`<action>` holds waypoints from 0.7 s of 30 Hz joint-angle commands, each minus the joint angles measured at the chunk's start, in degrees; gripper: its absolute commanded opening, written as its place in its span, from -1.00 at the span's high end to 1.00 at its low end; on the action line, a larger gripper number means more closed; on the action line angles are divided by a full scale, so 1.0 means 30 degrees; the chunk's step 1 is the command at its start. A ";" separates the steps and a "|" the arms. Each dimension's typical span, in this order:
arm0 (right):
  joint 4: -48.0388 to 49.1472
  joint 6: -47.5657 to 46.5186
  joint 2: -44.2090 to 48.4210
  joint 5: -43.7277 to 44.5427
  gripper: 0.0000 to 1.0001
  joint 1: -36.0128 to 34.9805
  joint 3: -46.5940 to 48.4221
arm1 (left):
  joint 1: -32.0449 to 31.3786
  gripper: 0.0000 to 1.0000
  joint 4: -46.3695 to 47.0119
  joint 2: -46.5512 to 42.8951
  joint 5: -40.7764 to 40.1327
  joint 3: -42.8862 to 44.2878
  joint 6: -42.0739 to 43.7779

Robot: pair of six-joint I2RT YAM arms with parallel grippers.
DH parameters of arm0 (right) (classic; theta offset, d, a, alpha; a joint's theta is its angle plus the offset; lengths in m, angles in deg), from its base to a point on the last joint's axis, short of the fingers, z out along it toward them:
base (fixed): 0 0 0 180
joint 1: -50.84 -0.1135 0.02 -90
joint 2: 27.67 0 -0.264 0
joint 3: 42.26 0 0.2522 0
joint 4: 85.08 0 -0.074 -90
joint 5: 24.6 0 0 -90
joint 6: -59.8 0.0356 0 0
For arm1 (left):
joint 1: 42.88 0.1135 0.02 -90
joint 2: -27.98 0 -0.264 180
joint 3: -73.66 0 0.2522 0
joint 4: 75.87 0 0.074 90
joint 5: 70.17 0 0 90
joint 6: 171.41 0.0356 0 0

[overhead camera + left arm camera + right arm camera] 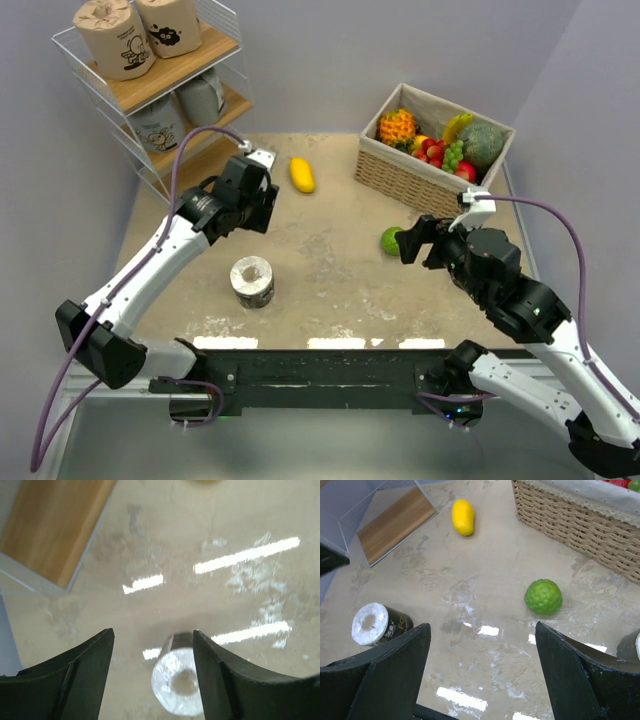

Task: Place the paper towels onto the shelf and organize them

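A dark grey paper towel roll (252,282) stands upright on the table, core hole up; it also shows in the left wrist view (181,686) and right wrist view (377,625). The white wire shelf (222,45) at the back left holds two tan rolls (112,37) on its top board and pale grey rolls (160,125) on the middle board. My left gripper (262,205) is open and empty, above the table beyond the dark roll. My right gripper (412,240) is open and empty high above the table.
A yellow mango (302,175) lies at the back middle. A green lime (390,240) sits on the table, well below the right gripper. A wicker fruit basket (390,175) stands at the back right. The shelf's bottom board (55,527) reaches the table at the left.
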 commanded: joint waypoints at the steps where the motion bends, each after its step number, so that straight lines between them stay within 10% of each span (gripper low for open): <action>1: 0.0841 0.0320 -0.0022 -0.0515 -0.78 -0.0032 -0.0149 | -0.0017 -0.36 -0.2104 -0.1761 0.0240 -0.2236 -0.3809; 9: 0.1339 0.0877 0.0827 -0.0924 -0.78 -0.0003 -0.1145 | -0.0017 -0.47 -0.1780 -0.3581 0.4630 -0.3325 -0.1937; 21: 0.1486 0.0439 0.0828 -0.1013 -0.79 -0.0032 -0.0678 | -0.2358 -0.46 -0.0407 -0.2466 0.3877 -0.6309 -0.4984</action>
